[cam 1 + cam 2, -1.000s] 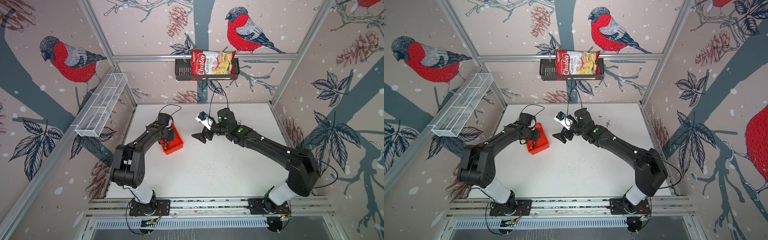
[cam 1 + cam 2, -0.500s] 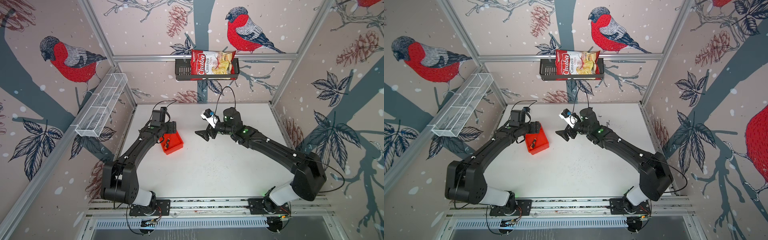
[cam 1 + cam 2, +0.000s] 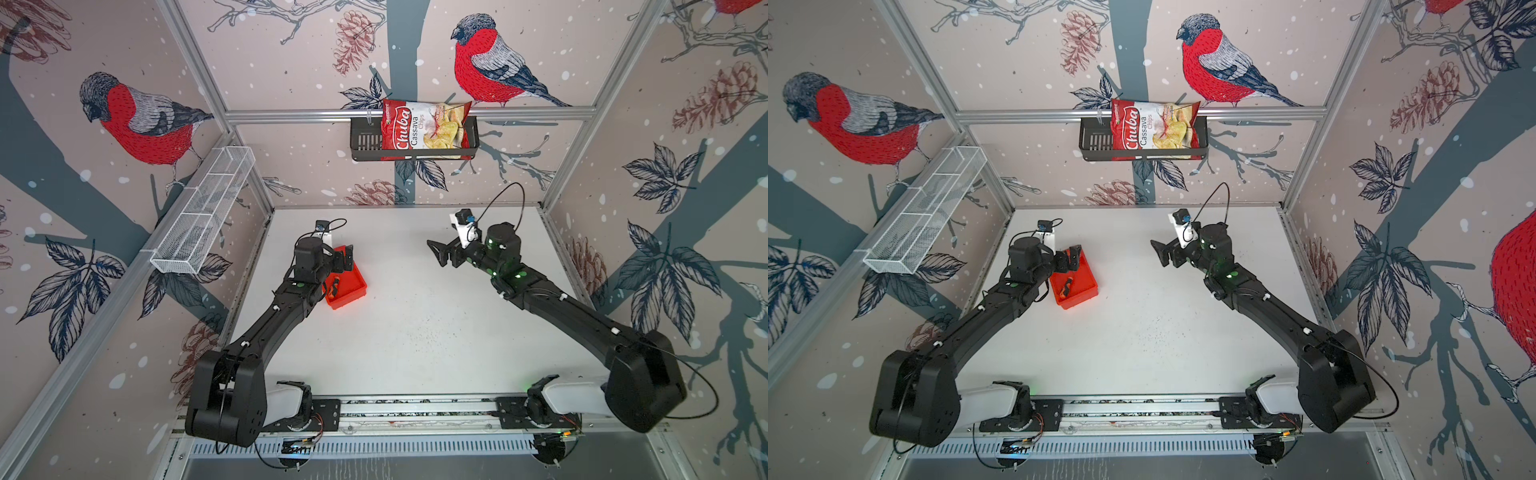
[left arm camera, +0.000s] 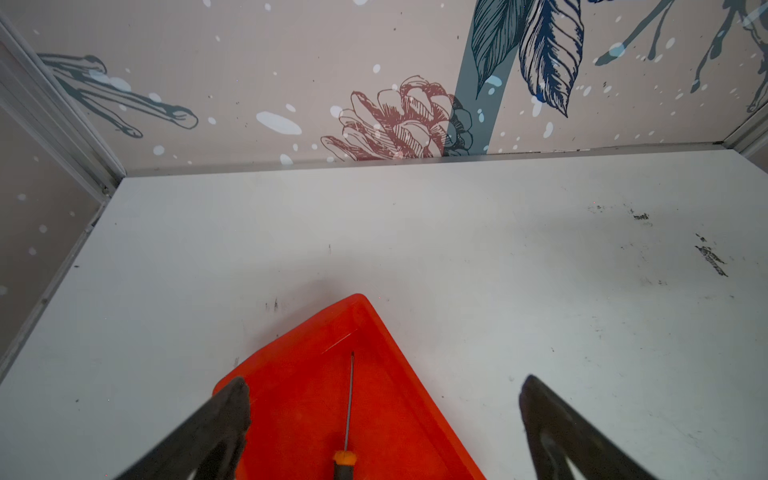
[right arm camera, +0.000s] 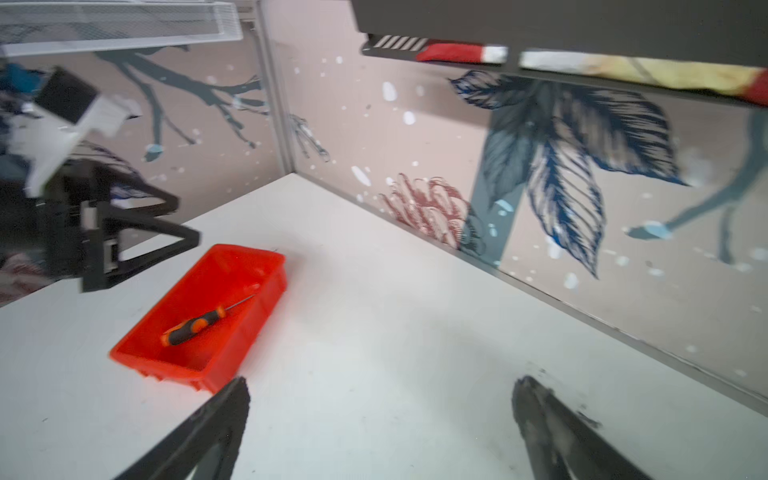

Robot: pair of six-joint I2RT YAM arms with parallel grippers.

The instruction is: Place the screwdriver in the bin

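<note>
Nearest, the mounting rail carries both arm bases at the front edge of the white table. Further in, on the left side of the table, the red bin rests flat. The screwdriver lies on the bin floor, handle toward the front and shaft pointing toward the back wall, touching neither gripper. The left gripper hangs above the far end of the bin, jaws spread wide with nothing between them. In the left wrist view, one finger stands over the bin rim and the other over bare table. The right gripper hangs above the far centre of the table, well apart from the bin, jaws likewise wide and empty. Farthest back, a black basket on the rear wall holds a bag of chips. A white wire basket is mounted on the left wall.
</note>
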